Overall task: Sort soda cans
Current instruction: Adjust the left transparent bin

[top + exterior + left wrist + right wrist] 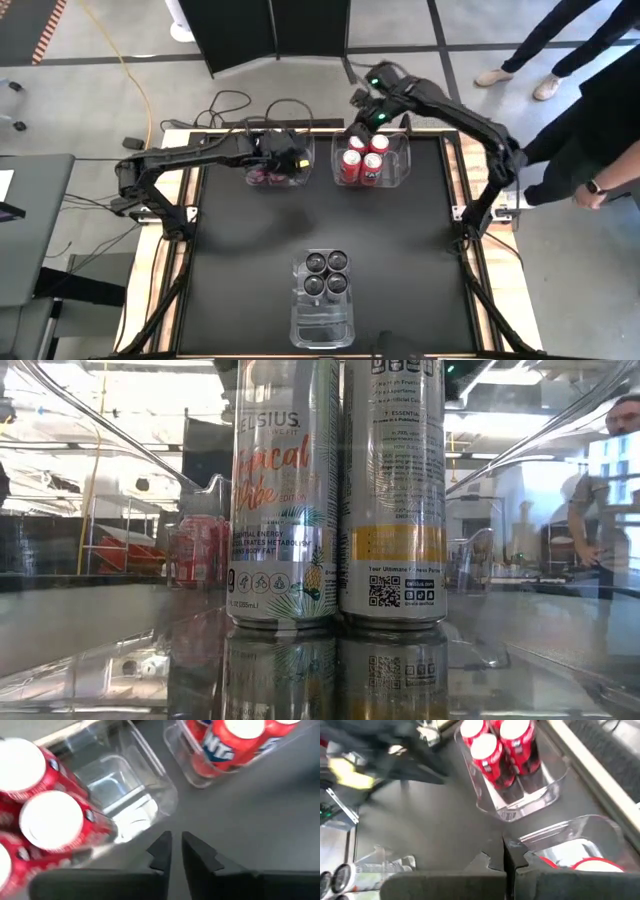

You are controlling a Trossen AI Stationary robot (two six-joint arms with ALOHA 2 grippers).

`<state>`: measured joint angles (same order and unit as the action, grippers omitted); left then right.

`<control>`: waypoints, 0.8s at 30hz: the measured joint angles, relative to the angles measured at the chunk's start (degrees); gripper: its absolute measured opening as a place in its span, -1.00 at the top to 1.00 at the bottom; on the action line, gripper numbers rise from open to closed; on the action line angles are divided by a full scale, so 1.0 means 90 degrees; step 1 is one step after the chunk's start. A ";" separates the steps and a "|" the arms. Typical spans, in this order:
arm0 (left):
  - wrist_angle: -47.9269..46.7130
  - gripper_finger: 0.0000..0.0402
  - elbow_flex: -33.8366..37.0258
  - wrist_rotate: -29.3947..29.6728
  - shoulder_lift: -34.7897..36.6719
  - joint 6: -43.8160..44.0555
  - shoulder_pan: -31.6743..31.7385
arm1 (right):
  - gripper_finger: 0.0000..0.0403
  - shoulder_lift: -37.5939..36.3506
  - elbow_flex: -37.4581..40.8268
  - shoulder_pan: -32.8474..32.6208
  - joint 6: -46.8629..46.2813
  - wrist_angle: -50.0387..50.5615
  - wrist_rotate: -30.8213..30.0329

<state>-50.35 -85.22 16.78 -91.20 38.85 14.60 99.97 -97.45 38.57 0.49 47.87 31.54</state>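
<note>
4 cans closest to the front, what are they? (visitor)

4 dark soda cans [326, 272], upright and packed 2 by 2 in the near clear bin [322, 325], which sits at the front middle of the black table [230, 260]. The low view looks straight at 2 of them, silver-sided with printed labels. (me)

And farther back, on your left? (visitor)

My left pincer [172, 840] hangs over the far left bin [262, 182], at the edge nearest the middle of the table. Its 2 fingers stand almost together, only a thin slit between them, and they hold nothing. Below it I count 4 red cans [50, 820] with pale tops, upright and touching at one end of that bin; the other end is bare plastic. (me)

And your right side? (visitor)

The far right bin [408, 160] stands just beside the left one, with 4 red cans [372, 167] upright in a 2 by 2 block. Farthest of all, my right pincer [502, 845] hovers above that bin's back edge, fingers pressed closed on nothing. (me)
</note>
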 joint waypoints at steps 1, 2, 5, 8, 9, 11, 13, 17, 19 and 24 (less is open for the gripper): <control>0.0073 0.75 0.0054 -0.0004 -0.0004 -0.0204 0.0102 | 1.00 -0.0141 0.0000 0.0042 -0.0001 0.0051 -0.0005; 0.0191 0.70 0.0088 0.0000 -0.0055 -0.0410 0.0199 | 1.00 -0.0271 0.0000 0.0080 -0.0009 0.0087 -0.0006; 0.0526 0.53 0.0122 -0.0193 -0.0306 -0.0965 0.0434 | 1.00 -0.0616 -0.0005 0.0222 -0.0082 0.0248 -0.0013; 0.0936 0.40 0.0125 -0.0468 -0.0690 -0.1356 0.0528 | 1.00 -0.0833 -0.0005 0.0342 -0.0188 0.0416 -0.0025; 0.0978 0.38 0.0126 -0.0578 -0.0795 -0.1387 0.0564 | 1.00 -0.0895 -0.0005 0.0385 -0.0204 0.0507 -0.0028; 0.1017 0.35 0.0132 -0.0724 -0.0950 -0.1384 0.0610 | 1.00 -0.1026 -0.0005 0.0409 -0.0218 0.0698 -0.0042; 0.1039 0.34 0.0130 -0.0767 -0.1042 -0.1407 0.0637 | 1.00 -0.1153 -0.0005 0.0406 -0.0199 0.0905 -0.0187; 0.1108 0.34 0.0130 -0.0811 -0.1030 -0.1576 0.0627 | 1.00 -0.1296 -0.0005 0.0405 -0.0122 0.1093 -0.0476; 0.1151 0.34 0.0130 -0.0704 -0.1031 -0.1650 0.0623 | 1.00 -0.1322 -0.0005 0.0405 -0.0126 0.1109 -0.0501; 0.1453 0.34 0.0108 -0.0654 -0.1203 -0.1982 0.0634 | 1.00 -0.1317 -0.0002 0.0405 -0.0217 0.1144 -0.0519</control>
<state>-37.27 -84.25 10.89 -102.03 21.02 20.31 88.12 -97.47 42.22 -1.46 58.17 26.87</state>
